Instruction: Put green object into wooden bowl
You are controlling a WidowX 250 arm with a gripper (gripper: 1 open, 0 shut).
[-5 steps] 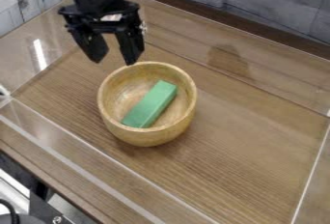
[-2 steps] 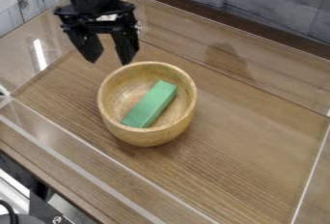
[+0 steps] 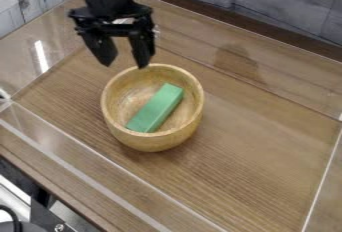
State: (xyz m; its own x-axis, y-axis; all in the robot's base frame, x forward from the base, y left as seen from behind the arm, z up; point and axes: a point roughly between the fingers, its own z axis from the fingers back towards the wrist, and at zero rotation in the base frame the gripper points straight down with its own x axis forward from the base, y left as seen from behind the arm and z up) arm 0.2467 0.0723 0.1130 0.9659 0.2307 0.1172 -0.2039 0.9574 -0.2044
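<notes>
The wooden counter (image 3: 261, 146) runs across the view, with pale lines (image 3: 60, 134) along its left side and dark cables (image 3: 30, 208) at the lower left corner. On it sits the round wooden bowl (image 3: 110, 109). The green block (image 3: 156, 109) lies inside the bowl, set at a slant. Just beyond the bowl, the dark end effector (image 3: 118, 64) hangs with its fingers apart, one toward each side, and nothing between them.

no readable text, labels or numbers
</notes>
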